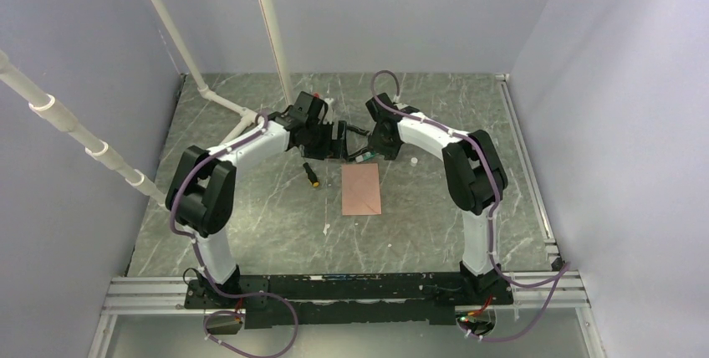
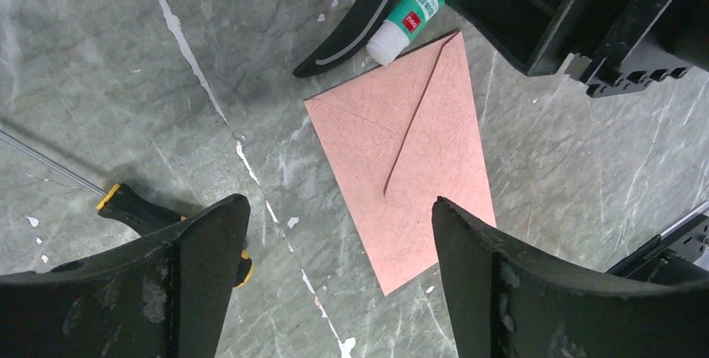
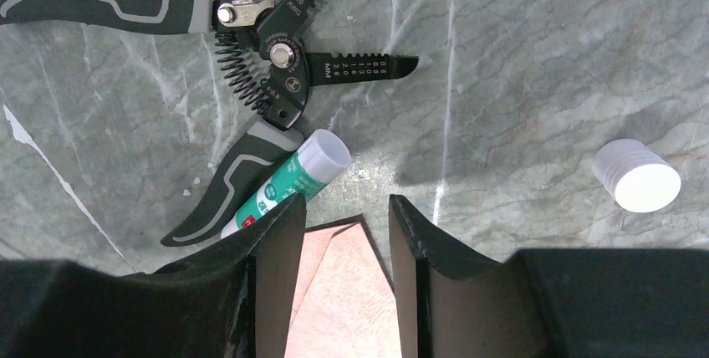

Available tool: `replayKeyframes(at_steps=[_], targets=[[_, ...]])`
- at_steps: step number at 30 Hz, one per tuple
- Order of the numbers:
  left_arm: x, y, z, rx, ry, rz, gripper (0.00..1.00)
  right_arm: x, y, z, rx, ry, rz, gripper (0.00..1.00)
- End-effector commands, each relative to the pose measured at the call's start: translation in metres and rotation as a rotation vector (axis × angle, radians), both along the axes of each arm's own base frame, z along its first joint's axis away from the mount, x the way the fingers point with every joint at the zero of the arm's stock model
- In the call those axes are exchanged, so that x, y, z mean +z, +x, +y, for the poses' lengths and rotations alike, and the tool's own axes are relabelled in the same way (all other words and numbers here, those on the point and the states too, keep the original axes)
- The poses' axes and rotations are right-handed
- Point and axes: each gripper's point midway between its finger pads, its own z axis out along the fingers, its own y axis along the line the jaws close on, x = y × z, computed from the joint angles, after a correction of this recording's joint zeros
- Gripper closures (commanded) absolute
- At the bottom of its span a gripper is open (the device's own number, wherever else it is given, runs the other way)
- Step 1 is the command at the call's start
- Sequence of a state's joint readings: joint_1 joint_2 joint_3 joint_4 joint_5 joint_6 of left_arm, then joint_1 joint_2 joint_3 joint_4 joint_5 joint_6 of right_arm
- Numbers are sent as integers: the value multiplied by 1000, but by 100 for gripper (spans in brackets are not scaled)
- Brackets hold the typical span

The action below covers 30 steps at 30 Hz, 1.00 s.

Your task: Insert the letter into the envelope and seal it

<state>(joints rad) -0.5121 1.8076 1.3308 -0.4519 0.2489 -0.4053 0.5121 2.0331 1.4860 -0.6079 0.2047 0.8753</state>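
Note:
The pinkish envelope (image 1: 361, 189) lies flat on the marble table, its pointed flap folded down over the body (image 2: 410, 157). The letter is out of view. My left gripper (image 2: 339, 203) hovers open over the envelope's far end, one finger (image 2: 476, 258) above its edge, nothing between the jaws. My right gripper (image 3: 347, 201) stands open over the envelope's far corner (image 3: 343, 291), which shows flat on the table between its fingers, not pinched. In the top view both grippers meet just beyond the envelope's far end, the left (image 1: 334, 140) and the right (image 1: 365, 145).
A green-and-white glue stick (image 3: 288, 182) lies against the envelope's far corner, beside open wire strippers (image 3: 267, 65). A small white object (image 3: 637, 176) sits apart to the right. A yellow-and-black screwdriver (image 1: 311, 175) lies left of the envelope. White pipes stand at the back left.

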Motion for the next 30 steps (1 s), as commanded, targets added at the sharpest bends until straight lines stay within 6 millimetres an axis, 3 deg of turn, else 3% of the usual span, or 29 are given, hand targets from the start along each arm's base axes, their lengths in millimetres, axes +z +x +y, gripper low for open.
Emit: replayKeyframes(at_steps=[1,8,25,30], targets=[[13,-1,-2,-13,-26,-42,15,10,11,7,-10,6,-43,55],[11,-4,-1,-30,-18,-31,14,18,14,24,47,77,-73,51],[4,-4,10,18,22,-24,14,-8,9,14,55,-93,14,50],[2,-4,11,24,25,-20,15,-2,7,9,75,-131,-1,59]])
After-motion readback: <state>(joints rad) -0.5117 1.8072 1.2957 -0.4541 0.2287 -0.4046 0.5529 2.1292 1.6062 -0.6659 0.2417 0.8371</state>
